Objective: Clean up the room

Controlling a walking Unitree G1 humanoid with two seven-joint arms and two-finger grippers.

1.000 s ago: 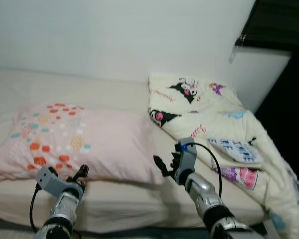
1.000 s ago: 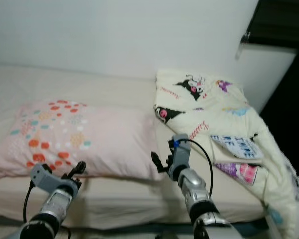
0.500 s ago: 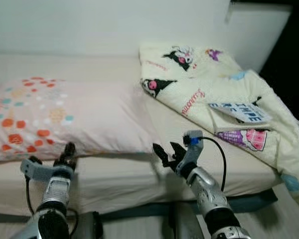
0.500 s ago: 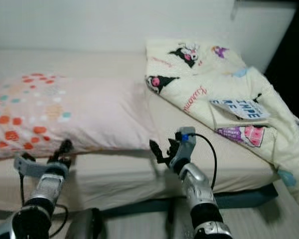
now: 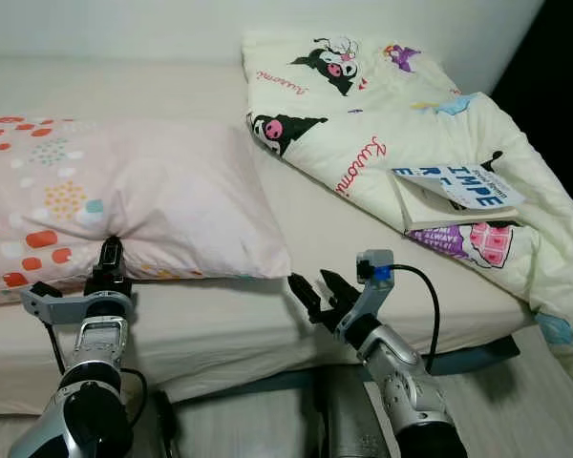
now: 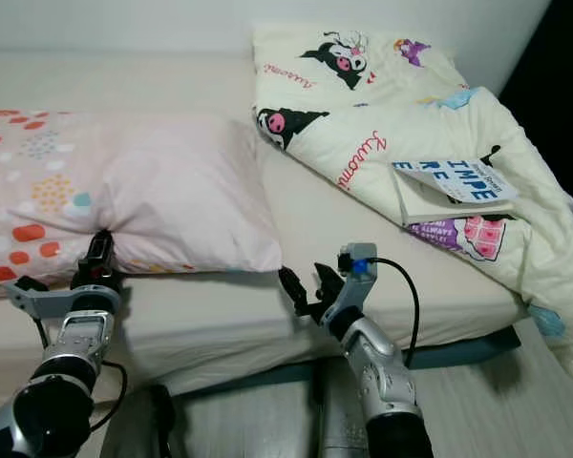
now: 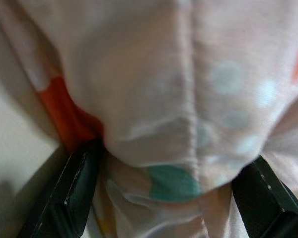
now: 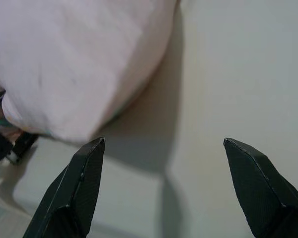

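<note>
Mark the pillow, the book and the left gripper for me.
pillow (image 5: 162, 191): left eye view, bare pink middle.
book (image 5: 456, 194): left eye view, printed cover.
left gripper (image 5: 109, 256): left eye view, fingertips at the pillow's front edge.

Even soft indoor light, head views sharp, wrist close-ups blurred.

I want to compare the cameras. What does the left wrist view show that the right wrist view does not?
Left wrist view: the left gripper has pillow fabric bunched between its jaws, with orange and teal dots on it.

Right wrist view: the right gripper with jaws wide apart over the bare sheet, the pillow's plain corner ahead and not touched.

Both: the pink pillow and two black fingers.
</note>
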